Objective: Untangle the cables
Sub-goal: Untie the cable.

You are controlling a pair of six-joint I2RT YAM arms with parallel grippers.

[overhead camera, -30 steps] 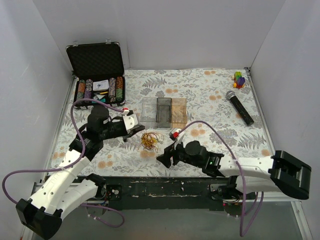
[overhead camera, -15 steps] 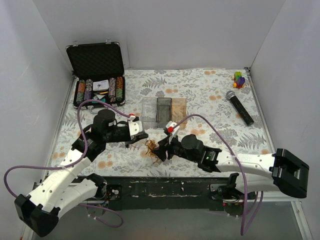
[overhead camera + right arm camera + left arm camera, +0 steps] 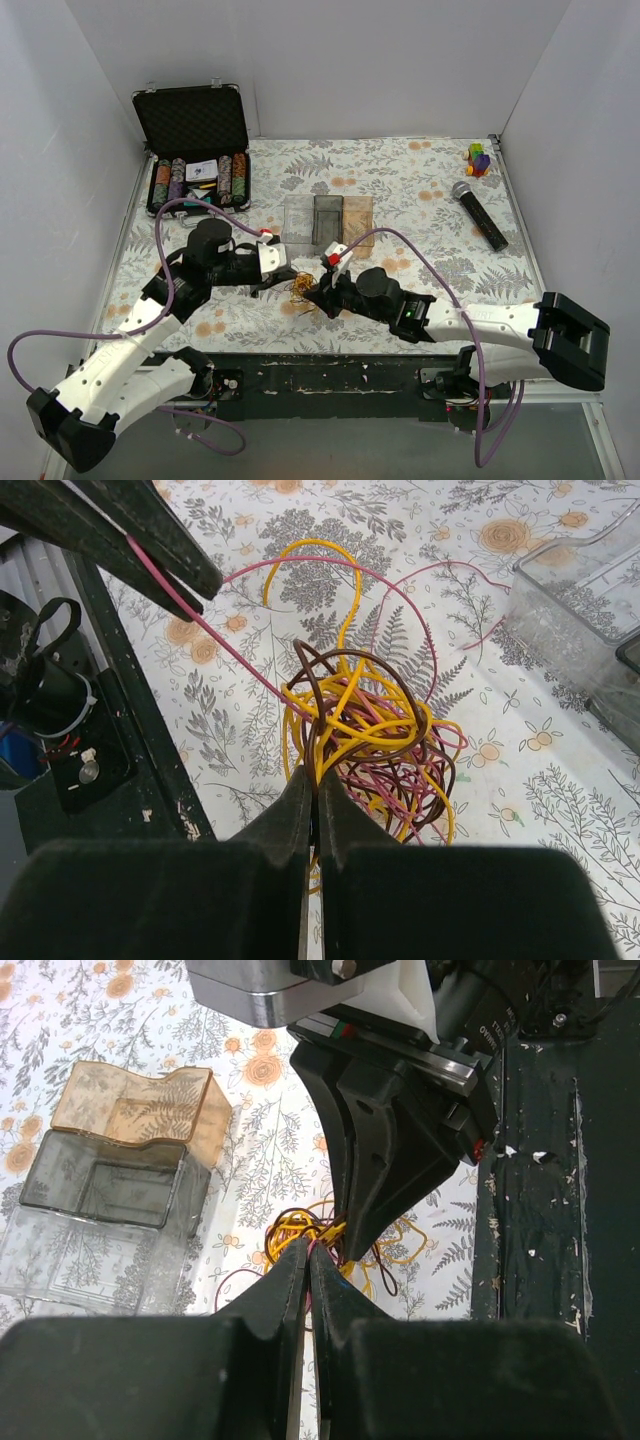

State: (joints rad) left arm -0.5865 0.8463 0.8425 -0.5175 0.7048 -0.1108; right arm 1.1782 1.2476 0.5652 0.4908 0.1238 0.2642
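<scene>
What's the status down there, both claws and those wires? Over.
Left gripper shut on a pink strand. Right gripper shut on the cables, bundle knotted. Nothing blocking; clear bins nearby.

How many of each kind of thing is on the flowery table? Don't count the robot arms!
chip case: 1
see-through boxes: 3
microphone: 1
colourful block toy: 1
cable bundle: 1
Total: 7
</scene>
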